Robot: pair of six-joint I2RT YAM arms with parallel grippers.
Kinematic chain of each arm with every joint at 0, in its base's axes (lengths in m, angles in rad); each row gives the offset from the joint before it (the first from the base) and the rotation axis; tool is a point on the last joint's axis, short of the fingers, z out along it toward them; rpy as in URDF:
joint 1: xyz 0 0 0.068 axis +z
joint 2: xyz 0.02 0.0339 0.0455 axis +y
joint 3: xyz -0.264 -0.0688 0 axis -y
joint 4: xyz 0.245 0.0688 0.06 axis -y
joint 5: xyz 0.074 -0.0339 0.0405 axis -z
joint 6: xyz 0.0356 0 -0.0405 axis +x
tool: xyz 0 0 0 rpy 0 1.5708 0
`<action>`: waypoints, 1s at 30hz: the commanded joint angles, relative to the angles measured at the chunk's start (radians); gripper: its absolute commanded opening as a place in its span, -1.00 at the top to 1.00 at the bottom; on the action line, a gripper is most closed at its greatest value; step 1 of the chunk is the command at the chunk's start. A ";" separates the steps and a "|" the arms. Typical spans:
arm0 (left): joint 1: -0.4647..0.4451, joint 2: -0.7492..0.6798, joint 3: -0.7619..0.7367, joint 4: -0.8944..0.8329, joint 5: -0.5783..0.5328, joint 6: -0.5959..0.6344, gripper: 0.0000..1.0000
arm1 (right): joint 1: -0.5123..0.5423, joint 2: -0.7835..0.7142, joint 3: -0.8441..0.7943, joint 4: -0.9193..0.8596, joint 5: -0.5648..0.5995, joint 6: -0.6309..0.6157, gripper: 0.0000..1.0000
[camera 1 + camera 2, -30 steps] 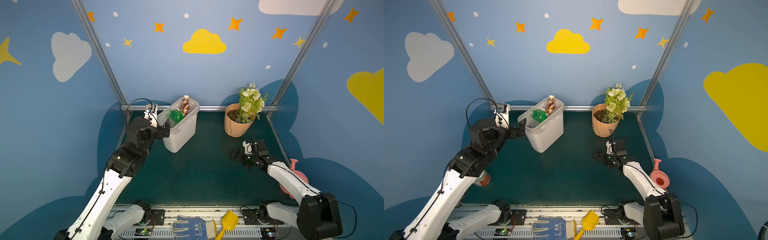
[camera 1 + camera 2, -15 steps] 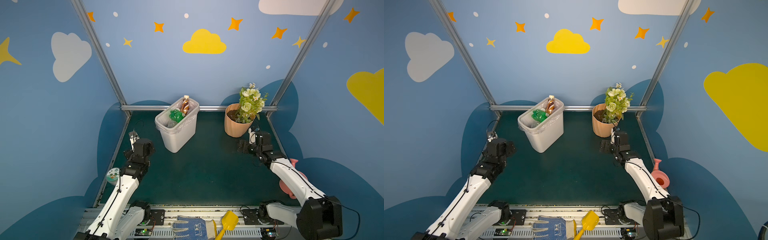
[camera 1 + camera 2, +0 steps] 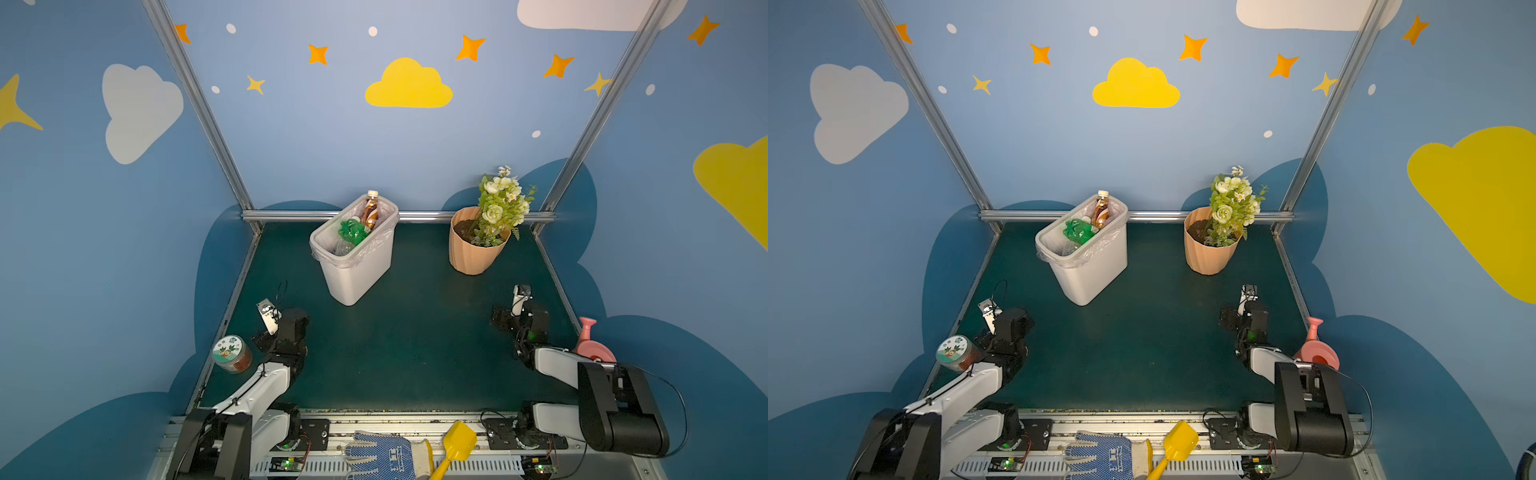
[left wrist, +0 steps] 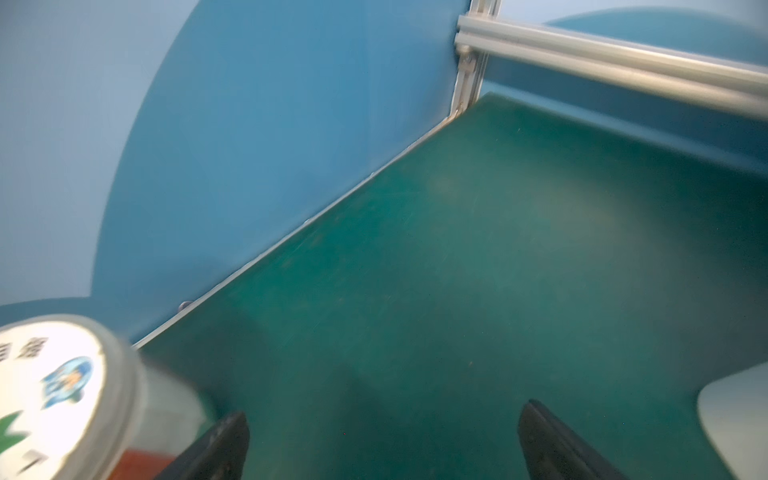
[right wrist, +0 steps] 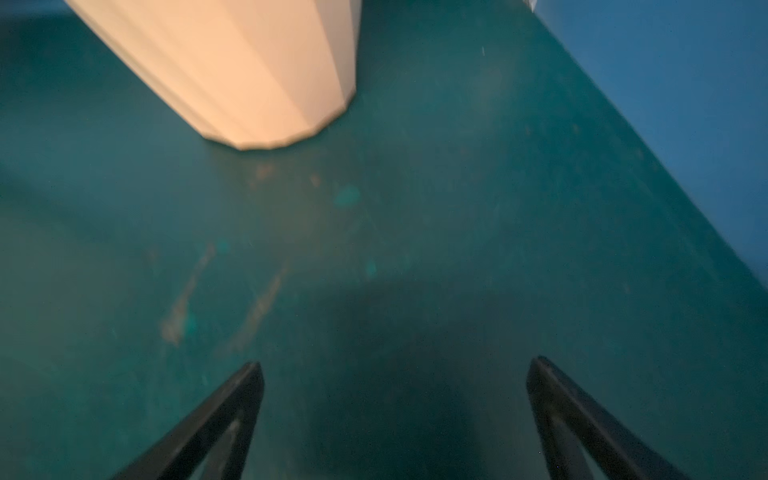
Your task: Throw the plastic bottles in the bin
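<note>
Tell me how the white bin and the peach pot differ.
The bin is white, smooth and rectangular; the pot is peach, ribbed and round. The bin holds bottles in a bag liner; the pot holds soil and flowers. Both stand open-topped at the back of the green table.

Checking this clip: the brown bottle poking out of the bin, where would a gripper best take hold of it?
Grip the brown bottle by the neck, just under its white cap, coming straight down from above. It stands nearly upright at the far end of the bin. Only its top clears the rim, and the green bottle crowds its body.
</note>
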 commanded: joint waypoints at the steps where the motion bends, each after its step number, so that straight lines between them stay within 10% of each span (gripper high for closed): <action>1: 0.030 0.119 0.000 0.358 0.062 0.113 -1.00 | -0.015 0.187 0.025 0.348 -0.159 -0.015 -0.94; 7: 0.043 0.407 0.158 0.378 0.475 0.301 -1.00 | 0.006 0.152 0.095 0.157 -0.160 -0.055 -0.94; 30: 0.054 0.409 0.174 0.342 0.386 0.232 -1.00 | 0.012 0.152 0.096 0.157 -0.147 -0.060 -0.94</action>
